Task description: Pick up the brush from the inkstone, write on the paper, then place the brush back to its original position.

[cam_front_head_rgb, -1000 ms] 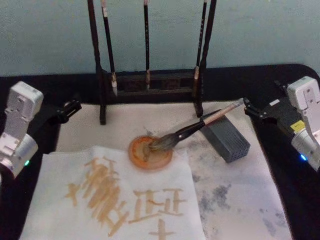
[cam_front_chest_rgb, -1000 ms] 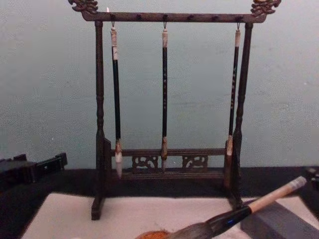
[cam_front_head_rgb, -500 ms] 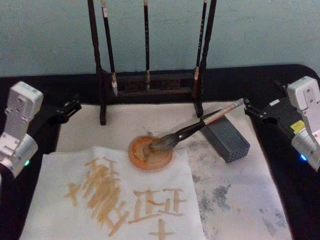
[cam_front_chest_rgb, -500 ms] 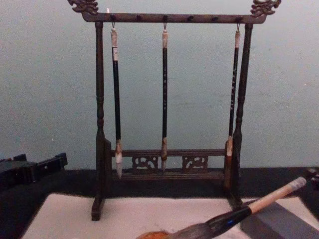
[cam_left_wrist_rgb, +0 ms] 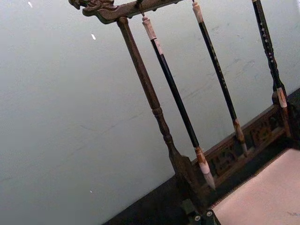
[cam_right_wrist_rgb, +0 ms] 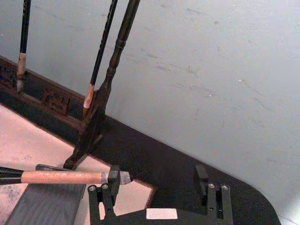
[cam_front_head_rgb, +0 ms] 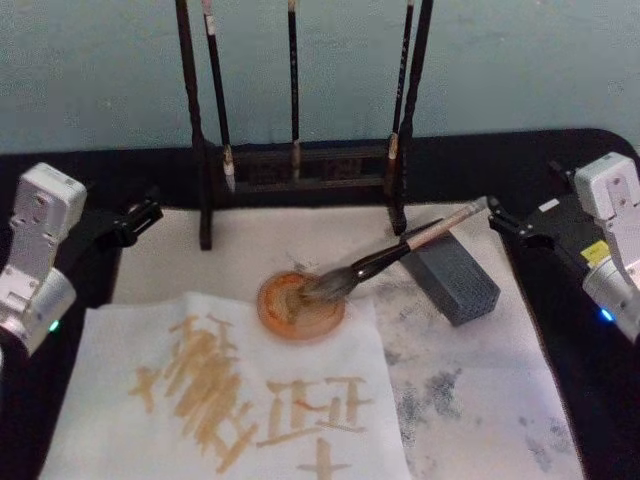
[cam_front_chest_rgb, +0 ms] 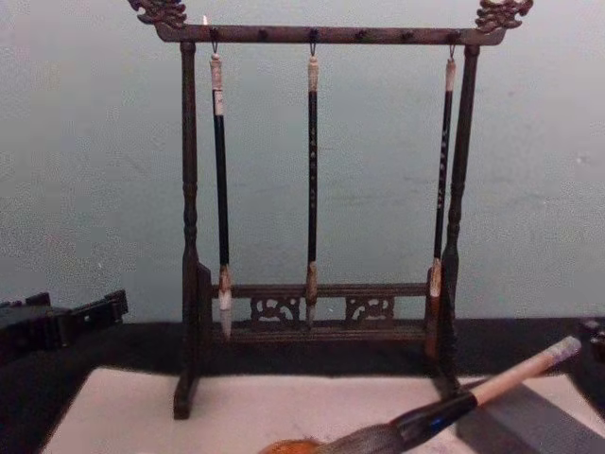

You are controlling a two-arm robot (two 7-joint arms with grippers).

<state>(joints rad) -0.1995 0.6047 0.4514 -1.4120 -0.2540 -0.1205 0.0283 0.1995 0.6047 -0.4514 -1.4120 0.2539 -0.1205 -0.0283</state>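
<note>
The brush (cam_front_head_rgb: 385, 258) lies slanted, its bushy head resting in the round orange inkstone (cam_front_head_rgb: 282, 320) and its pale handle propped on a grey block (cam_front_head_rgb: 462, 288). The white paper (cam_front_head_rgb: 110, 350) in the front left carries tan brush strokes. My right gripper (cam_front_head_rgb: 507, 222) hovers open just beyond the handle's end; in the right wrist view the brush (cam_right_wrist_rgb: 65, 177) ends beside one of the fingers (cam_right_wrist_rgb: 99, 197). My left gripper (cam_front_head_rgb: 140, 215) is held open at the mat's far left corner, away from the brush. From the chest, the brush (cam_front_chest_rgb: 454, 407) shows low on the right.
A dark wooden rack (cam_front_head_rgb: 205, 150) with three thin hanging brushes (cam_front_chest_rgb: 312, 180) stands at the back of the mat. A stained pale felt mat (cam_front_head_rgb: 470, 400) covers the black table. A pale green wall closes off the rear.
</note>
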